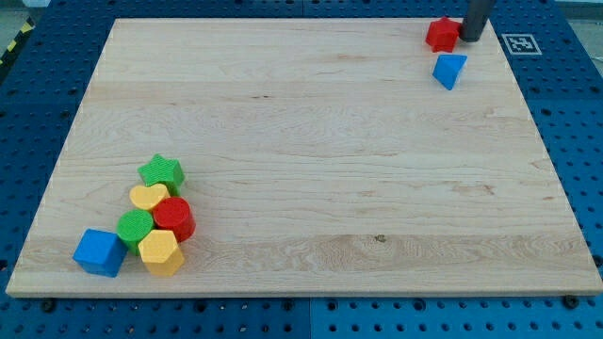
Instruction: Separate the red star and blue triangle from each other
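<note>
Resting my tip [470,39] just right of the red star block [441,34] at the wooden board's [311,141] top-right, I judge separation begun: the blue triangle block [450,70] sits apart below.

Light is bright and even across the board [311,151], seemingly from overhead and diffuse. Shadows are soft and short: a faint dark edge under the blue triangle [449,70], the red star [441,34] and the clustered blocks at the view's lower left, such as the blue cube [99,251]. No strong glare shows; the wood has only a mild sheen. Focus is sharp throughout, grain lines crisp. My tip [471,39] shows no motion blur. The board's edges look straight, with no evident distortion.
</note>
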### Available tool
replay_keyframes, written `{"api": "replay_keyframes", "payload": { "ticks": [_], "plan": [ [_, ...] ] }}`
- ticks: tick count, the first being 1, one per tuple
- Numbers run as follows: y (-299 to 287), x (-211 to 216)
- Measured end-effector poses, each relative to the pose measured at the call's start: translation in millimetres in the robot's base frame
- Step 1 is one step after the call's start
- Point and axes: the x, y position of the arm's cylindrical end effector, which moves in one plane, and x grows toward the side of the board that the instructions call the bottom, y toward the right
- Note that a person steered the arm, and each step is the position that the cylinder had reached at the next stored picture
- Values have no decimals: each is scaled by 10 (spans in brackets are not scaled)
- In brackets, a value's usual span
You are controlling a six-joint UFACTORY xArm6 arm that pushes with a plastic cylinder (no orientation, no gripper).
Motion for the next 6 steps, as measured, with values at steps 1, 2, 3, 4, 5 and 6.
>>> {"api": "replay_keyframes", "payload": {
  "ticks": [1, 2, 3, 4, 5, 6],
  "plan": [
    [-216, -33],
    [-318, -33],
    [-346, -24],
    [-346, 43],
    [-369, 124],
    [-568, 124]
  ]
}}
